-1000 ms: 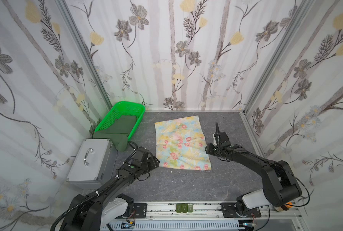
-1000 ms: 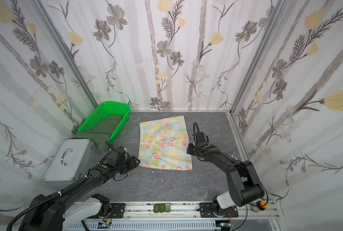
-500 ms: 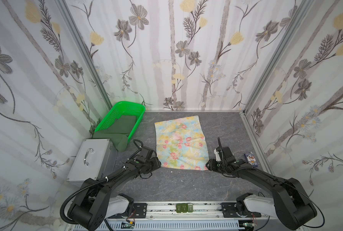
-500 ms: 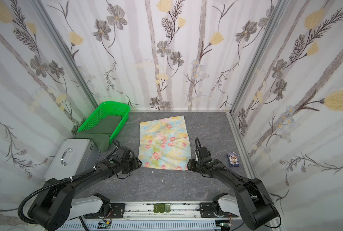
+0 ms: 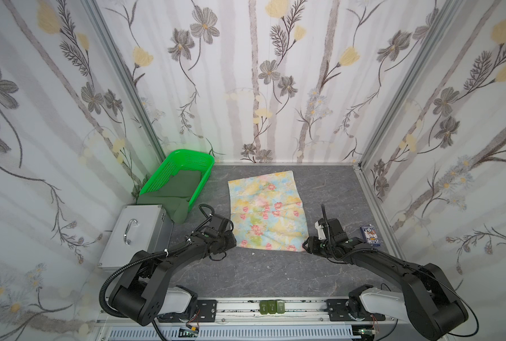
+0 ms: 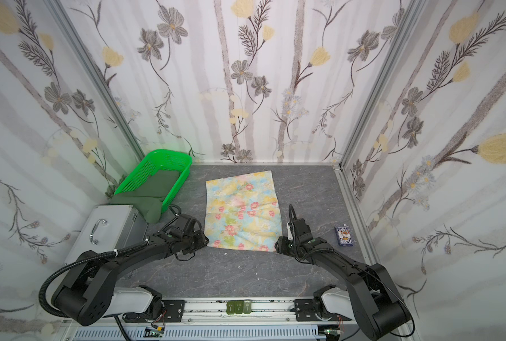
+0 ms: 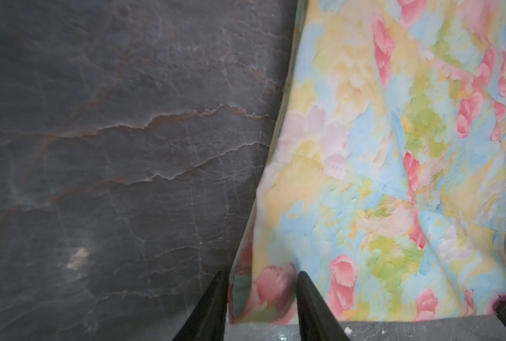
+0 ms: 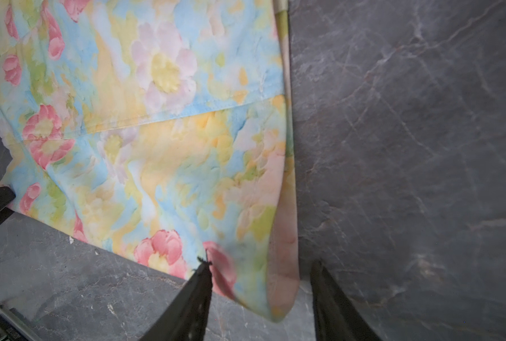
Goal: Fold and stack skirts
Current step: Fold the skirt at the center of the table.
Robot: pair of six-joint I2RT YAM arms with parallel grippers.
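Observation:
The pale floral skirt (image 5: 266,212) (image 6: 243,212) lies flat in the middle of the table. My left gripper (image 5: 234,240) (image 7: 262,274) is low at its near left corner. The fingers straddle that curled-up corner, still apart, with the cloth (image 7: 378,177) brushing both. My right gripper (image 5: 305,245) (image 8: 262,265) is at the near right corner and open. That corner (image 8: 263,283) hangs between the fingers, with a gap on one side. The dark green skirt (image 5: 181,192) (image 6: 157,189) spills out of the green basket (image 5: 187,155).
A silver metal case (image 5: 136,233) stands left of my left arm, right below the basket. A small blue card box (image 5: 370,234) (image 6: 344,235) lies by the right wall. The aluminium rail (image 5: 269,307) runs along the front edge.
My right gripper slid from the skirt's right edge down to its near right corner, uncovering the card box. My left gripper's fingers have narrowed round the near left corner.

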